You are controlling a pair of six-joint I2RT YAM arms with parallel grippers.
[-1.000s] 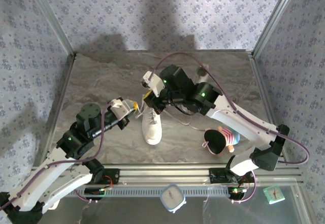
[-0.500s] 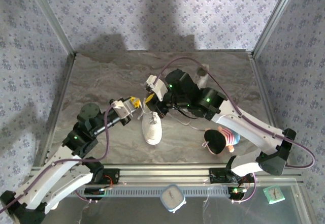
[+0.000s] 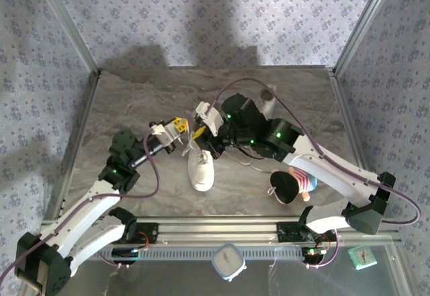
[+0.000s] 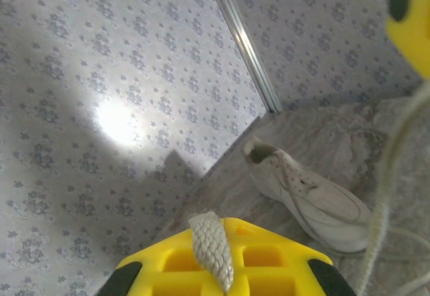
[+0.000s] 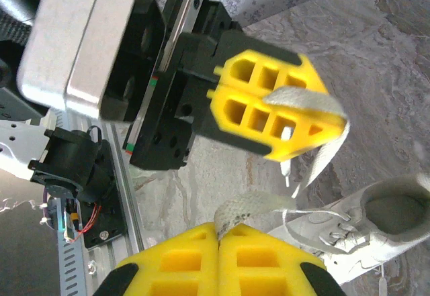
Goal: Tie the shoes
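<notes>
The near sneaker (image 3: 201, 170) stands on its sole around the middle of the marbled tabletop (image 3: 127, 121). Its long axis runs from far to near, with the toe towards the arm bases and the dark opening towards the back wall. Just beyond its heel end the two tools meet above it. The left tool (image 3: 179, 125) is to the left of the heel and the right tool (image 3: 199, 132) is over it.

In the right wrist view the left tool's yellow fingers are pressed together on a flat white lace strand (image 5: 306, 100), which hangs down towards the sneaker's eyelets. The right tool's own fingers are also together, and a second strand (image 5: 236, 209) is pinched at the seam between them.

The other sneaker (image 4: 306, 199) lies beyond the near sneaker, close to the back wall. Its opening is towards the wall corner and its toe points away from that corner. From above it is mostly hidden behind the right arm, so little of it can be made out there.

A black-and-pink plush toy (image 3: 293, 183) sits to the right of the near sneaker's toe, partly covered by the right arm.

A blurred pale cord crosses the right side of the left wrist view, too soft to trace.
</notes>
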